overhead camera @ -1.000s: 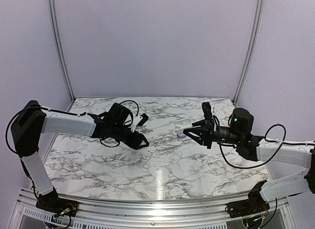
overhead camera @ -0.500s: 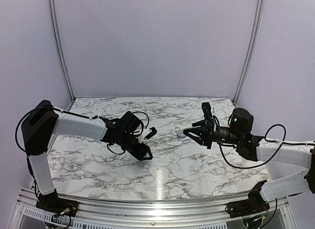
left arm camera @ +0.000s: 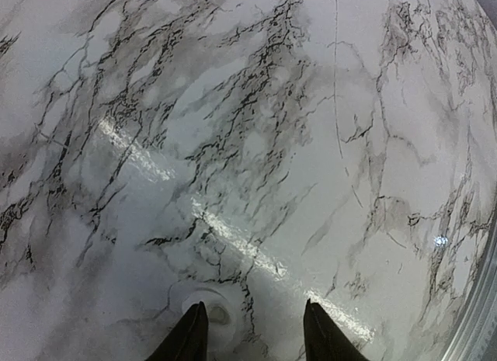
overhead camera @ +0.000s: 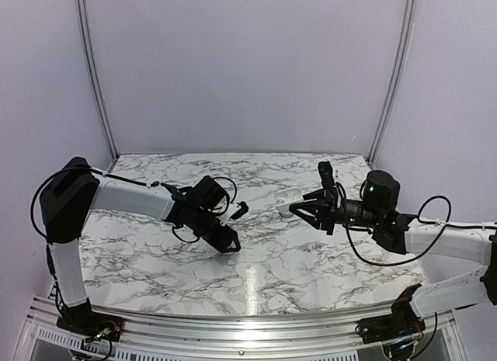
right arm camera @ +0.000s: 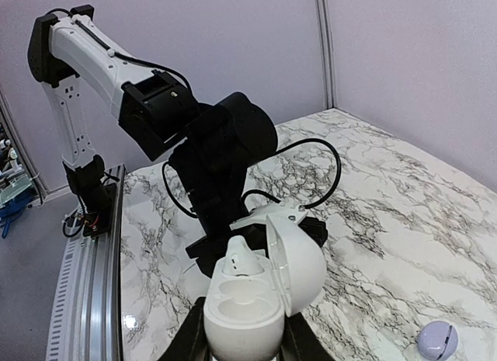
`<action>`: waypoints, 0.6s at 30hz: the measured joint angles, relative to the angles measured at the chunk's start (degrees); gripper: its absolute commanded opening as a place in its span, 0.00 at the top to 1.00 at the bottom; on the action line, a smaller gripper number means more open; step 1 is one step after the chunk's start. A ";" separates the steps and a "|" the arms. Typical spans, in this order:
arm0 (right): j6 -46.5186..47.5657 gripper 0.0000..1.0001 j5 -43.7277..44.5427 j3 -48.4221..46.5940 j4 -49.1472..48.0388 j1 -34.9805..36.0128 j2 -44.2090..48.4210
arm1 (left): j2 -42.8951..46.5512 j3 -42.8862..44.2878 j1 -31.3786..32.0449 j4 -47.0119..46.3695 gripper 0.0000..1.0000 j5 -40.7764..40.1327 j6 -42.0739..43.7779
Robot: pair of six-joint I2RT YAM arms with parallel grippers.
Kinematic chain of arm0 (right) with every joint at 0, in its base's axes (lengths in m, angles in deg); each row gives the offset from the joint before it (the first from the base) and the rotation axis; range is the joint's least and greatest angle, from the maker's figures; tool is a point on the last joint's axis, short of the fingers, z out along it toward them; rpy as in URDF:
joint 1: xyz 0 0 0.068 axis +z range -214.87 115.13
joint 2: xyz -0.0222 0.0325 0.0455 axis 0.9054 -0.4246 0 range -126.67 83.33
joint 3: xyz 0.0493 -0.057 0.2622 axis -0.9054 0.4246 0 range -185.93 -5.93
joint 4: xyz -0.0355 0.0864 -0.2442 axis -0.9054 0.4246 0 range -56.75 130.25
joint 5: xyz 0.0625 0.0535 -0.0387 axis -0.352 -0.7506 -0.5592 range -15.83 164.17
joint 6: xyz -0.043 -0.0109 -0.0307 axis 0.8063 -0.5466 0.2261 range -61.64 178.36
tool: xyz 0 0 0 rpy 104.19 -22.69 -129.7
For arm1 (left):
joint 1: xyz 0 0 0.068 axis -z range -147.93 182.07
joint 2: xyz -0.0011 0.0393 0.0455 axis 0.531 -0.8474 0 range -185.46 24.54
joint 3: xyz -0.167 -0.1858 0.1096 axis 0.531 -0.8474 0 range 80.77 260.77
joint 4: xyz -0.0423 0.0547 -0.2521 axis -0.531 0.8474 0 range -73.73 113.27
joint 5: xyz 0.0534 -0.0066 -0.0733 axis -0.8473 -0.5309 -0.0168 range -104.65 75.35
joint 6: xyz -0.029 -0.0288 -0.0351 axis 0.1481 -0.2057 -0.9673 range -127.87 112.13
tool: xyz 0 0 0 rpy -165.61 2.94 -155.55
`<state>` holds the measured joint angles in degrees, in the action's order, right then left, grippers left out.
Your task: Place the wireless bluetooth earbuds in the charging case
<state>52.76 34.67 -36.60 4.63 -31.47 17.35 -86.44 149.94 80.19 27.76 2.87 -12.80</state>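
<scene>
Across the glossy, grey-veined marble table (overhead camera: 155,252), the right gripper (right arm camera: 247,339) clamps a smooth white egg-shaped charging case (right arm camera: 241,307), its lid hinged open and a whitish earbud (right arm camera: 245,260) sitting in one well. The left gripper (left arm camera: 256,338) hangs part-open, its dark tapered fingers straddling a tiny pebble-like bud (left arm camera: 210,310).

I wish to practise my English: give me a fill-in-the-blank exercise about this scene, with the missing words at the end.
The right gripper holds the charging case, whose lid is ___. Only ___ of its two slots holds an earbud. The left gripper hangs, jaws apart, over a whitish earbud on the table, which has a ___ pattern.
Missing words: open; one; marble.
</scene>
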 measured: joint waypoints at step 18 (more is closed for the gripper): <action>0.24 1.00 0.09 0.00 0.42 0.00 0.00 | -0.37 0.22 -0.13 1.95 0.69 -6.12 1.79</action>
<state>53.00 34.76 -36.60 5.05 -31.47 17.35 -86.81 150.16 80.06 29.70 -3.25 -11.00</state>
